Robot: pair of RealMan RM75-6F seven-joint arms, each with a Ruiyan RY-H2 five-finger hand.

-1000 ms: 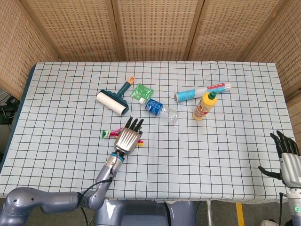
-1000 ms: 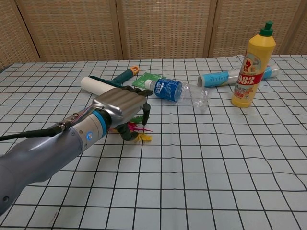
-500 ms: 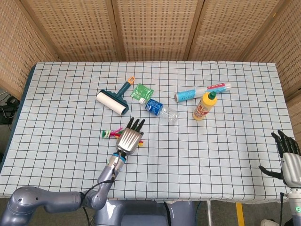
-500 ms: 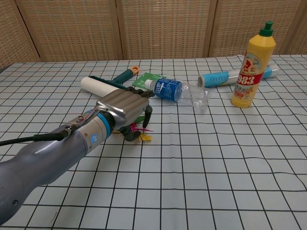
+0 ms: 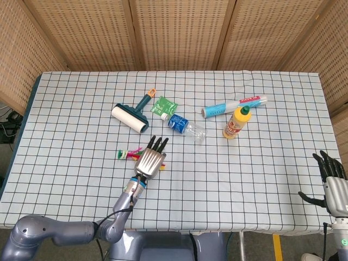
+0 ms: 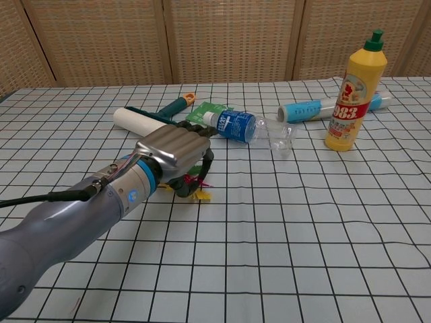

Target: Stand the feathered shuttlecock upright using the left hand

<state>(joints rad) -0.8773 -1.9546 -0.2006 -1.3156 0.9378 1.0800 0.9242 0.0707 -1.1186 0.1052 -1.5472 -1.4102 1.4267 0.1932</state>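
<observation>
The feathered shuttlecock (image 5: pixel 126 154) lies on its side on the checked cloth, with red, green, yellow and pink feathers. My left hand (image 5: pixel 150 159) hovers palm-down over its right part and hides that part. In the chest view the left hand (image 6: pixel 172 149) arches over the shuttlecock (image 6: pixel 197 188); its fingers reach forward and its thumb bends down beside the feathers, which stick out below. No firm hold shows, and the shuttlecock stays flat on the table. My right hand (image 5: pixel 333 182) hangs at the table's far right edge, fingers apart, holding nothing.
Behind the left hand lie a lint roller (image 5: pixel 132 115), a green packet (image 5: pixel 163 105) and a clear water bottle (image 5: pixel 185 127). Further right a yellow squeeze bottle (image 5: pixel 237 123) stands upright by a lying blue and white tube (image 5: pixel 234 106).
The left hand has shifted slightly to the right and settled lower over the shuttlecock, its thumb curling in closer. The shuttlecock and the right hand have not moved.
</observation>
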